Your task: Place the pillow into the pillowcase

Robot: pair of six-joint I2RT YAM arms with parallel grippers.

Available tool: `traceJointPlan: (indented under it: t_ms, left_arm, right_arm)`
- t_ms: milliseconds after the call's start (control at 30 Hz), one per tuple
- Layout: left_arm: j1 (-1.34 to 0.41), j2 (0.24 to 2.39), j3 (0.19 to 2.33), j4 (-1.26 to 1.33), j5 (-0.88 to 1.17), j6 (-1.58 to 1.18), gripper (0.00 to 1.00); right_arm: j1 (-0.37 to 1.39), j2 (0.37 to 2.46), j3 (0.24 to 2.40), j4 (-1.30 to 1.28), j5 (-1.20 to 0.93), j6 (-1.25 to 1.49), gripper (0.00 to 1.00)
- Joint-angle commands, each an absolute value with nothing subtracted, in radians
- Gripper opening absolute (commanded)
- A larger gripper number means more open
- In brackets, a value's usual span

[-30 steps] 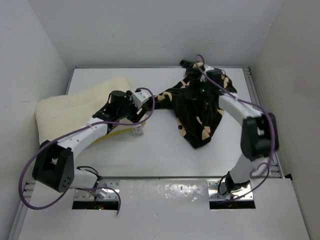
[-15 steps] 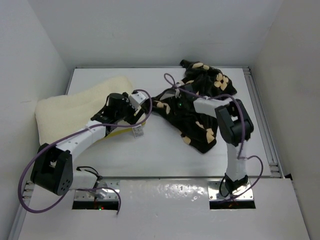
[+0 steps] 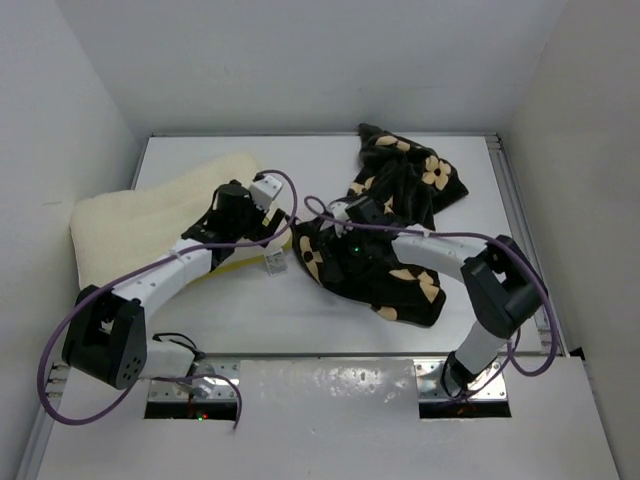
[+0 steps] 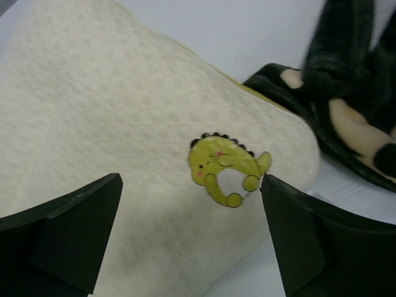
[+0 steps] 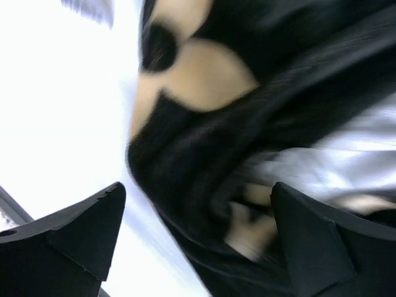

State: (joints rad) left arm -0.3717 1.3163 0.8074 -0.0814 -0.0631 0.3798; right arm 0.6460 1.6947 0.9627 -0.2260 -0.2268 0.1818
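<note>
Right gripper has swung left. The pillowcase came with it from far right to centre and now lies just beside the pillow. We note both claws spread, the left gripper over the pillow's logo. Insertion not started.

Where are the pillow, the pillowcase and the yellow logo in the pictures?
the pillow [image 3: 140,215]: top view, bare upper face near the left wall.
the pillowcase [image 3: 405,180]: top view, bunched far part.
the yellow logo [image 4: 218,164]: left wrist view, its middle.
</note>
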Motion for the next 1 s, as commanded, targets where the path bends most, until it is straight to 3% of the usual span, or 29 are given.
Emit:
traceJointPlan:
  t_ms: [0, 67, 100, 133, 167, 200, 267, 300, 400, 700, 900, 967]
  left_arm:
    - [-0.348, 1.35, 0.908, -0.132, -0.213, 0.331, 0.98]
    - [-0.316, 1.383, 1.015, -0.231, -0.21, 0.328, 1.0]
    - [-0.302, 1.426, 1.053, -0.264, -0.203, 0.325, 1.0]
    - [-0.269, 1.449, 1.136, -0.329, -0.183, 0.318, 1.0]
    - [-0.247, 1.478, 1.182, -0.365, -0.169, 0.311, 1.0]
    - [-0.221, 1.546, 1.225, -0.398, -0.154, 0.299, 1.0]
    - [-0.149, 1.629, 1.386, -0.51, -0.111, 0.288, 1.0]
    - [-0.125, 1.726, 1.446, -0.55, -0.094, 0.304, 1.0]
    - [-0.068, 1.892, 1.662, -0.646, -0.066, 0.342, 1.0]
    - [0.035, 2.101, 1.684, -0.327, 0.127, 0.578, 1.0]
    - [0.048, 2.224, 1.686, -0.362, 0.13, 0.715, 1.0]
    - [0.049, 2.233, 1.666, -0.386, 0.194, 0.761, 0.86]
  right_arm:
    - [0.504, 1.57, 1.061, -0.117, -0.296, 0.199, 0.99]
    - [0.438, 1.58, 1.107, -0.063, -0.337, 0.233, 0.99]
    - [0.407, 1.601, 1.139, -0.049, -0.403, 0.259, 0.93]
    - [0.352, 1.664, 1.219, -0.049, -0.443, 0.258, 0.79]
    - [0.332, 1.701, 1.267, -0.063, -0.459, 0.259, 0.56]
    - [0.316, 1.735, 1.314, -0.102, -0.454, 0.265, 0.19]
    - [0.285, 1.84, 1.429, -0.137, -0.416, 0.253, 0.23]
    - [0.279, 1.87, 1.465, -0.181, -0.404, 0.214, 0.68]
    - [0.278, 1.979, 1.589, -0.288, -0.361, 0.103, 0.98]
    - [0.379, 2.16, 1.703, -0.376, -0.399, -0.222, 0.99]
    - [0.413, 2.281, 1.804, -0.426, -0.356, -0.244, 0.98]
    - [0.419, 2.289, 1.801, -0.437, -0.339, -0.249, 0.9]
